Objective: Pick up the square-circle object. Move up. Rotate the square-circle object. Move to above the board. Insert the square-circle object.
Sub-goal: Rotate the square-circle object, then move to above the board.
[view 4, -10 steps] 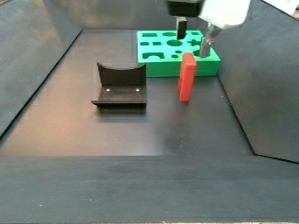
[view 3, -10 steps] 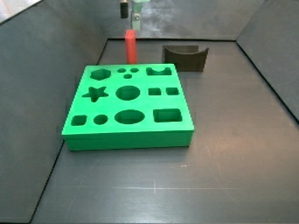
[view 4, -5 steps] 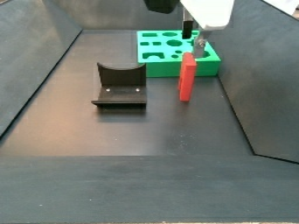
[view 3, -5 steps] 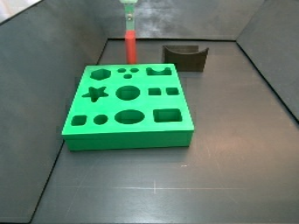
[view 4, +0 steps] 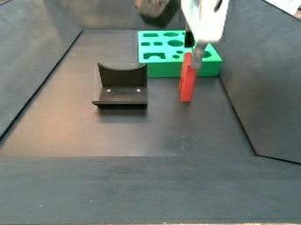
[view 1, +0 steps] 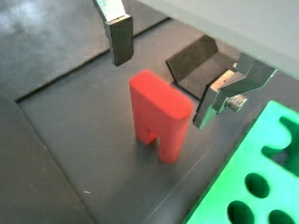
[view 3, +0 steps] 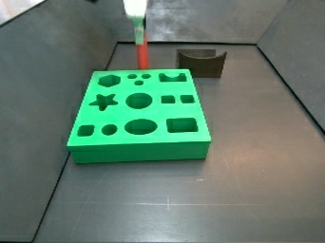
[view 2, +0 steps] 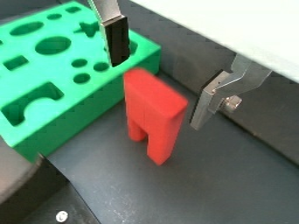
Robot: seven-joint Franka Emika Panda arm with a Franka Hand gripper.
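The gripper (view 2: 163, 74), jaws wide and empty, straddles the upright small red peg (view 2: 153, 114) at the large green cut-out board's (view 3: 137, 116) twelve o'clock; squeezing should wait until both pads flank it squarely.

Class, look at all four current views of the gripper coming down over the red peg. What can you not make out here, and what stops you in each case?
- Gripper: open astride the square-circle object in both wrist views; pad contact is unclear.
- In a side view the gripper is motion-blurred, its body cut by the frame's top edge.
- Board: both wrist views crop it at the frame edge.
- Peg's foot: hidden behind the board's far edge in one side view only.
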